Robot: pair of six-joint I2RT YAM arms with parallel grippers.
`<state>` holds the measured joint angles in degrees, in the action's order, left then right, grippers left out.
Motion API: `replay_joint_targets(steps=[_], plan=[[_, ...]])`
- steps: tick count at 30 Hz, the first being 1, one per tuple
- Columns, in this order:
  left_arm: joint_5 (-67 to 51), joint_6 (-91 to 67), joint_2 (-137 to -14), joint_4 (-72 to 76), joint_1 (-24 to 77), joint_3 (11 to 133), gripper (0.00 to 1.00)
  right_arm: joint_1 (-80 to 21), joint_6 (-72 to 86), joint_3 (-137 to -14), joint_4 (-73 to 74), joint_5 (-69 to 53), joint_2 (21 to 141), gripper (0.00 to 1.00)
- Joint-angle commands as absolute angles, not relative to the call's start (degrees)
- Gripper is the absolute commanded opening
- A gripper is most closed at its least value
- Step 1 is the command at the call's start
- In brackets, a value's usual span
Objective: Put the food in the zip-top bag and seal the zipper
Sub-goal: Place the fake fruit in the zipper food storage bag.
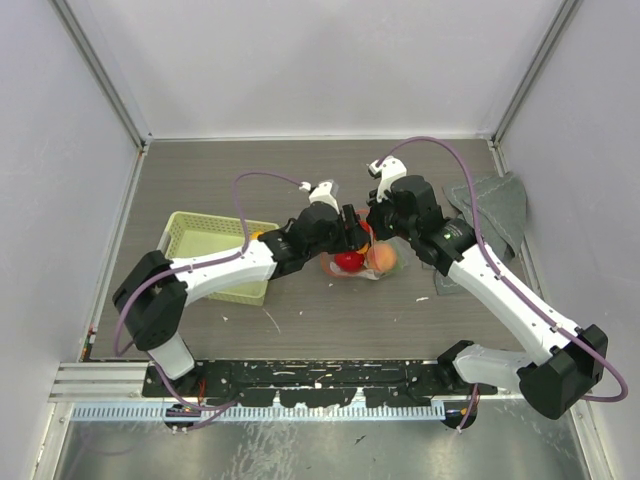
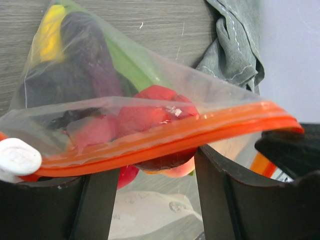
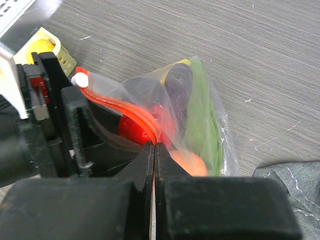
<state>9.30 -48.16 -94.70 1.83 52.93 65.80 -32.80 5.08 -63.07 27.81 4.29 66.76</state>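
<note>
Food [image 2: 155, 107] in zip-top bag [image 3: 200, 100] between basket [image 1: 205, 218] and cloth [image 1: 497, 205]

We find the middle of the surface [image 1: 300, 180] crowded: the left gripper [image 2: 155, 167] and right gripper [image 3: 154, 150] meet over the zip-top bag [image 3: 210, 125], with no way between them. The zipper [image 2: 165, 137] bars the gap in the left jaws (the right jaws show no gap at all). The basket [image 1: 205, 245] blocks the left, under the left arm [image 1: 220, 268]; the cloth [image 1: 495, 205] fills the far right corner. Bare surface lies behind the arms and in front of the bag.
</note>
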Motion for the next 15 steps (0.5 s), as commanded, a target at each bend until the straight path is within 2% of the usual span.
replay_joint_targets(steps=[1,9,15], plan=[[12.50,-46.69,-96.36,7.28,53.30,69.13,0.61,-32.97,5.45,-63.71,24.53,3.87,65.93,0.00],[13.80,-46.58,-96.90,8.14,53.52,69.06,0.72,-33.00,5.49,-63.67,24.60,3.69,65.99,0.00],[13.77,-45.91,-94.15,7.91,53.49,67.14,0.74,-32.98,5.51,-63.70,24.66,3.69,65.92,0.00]])
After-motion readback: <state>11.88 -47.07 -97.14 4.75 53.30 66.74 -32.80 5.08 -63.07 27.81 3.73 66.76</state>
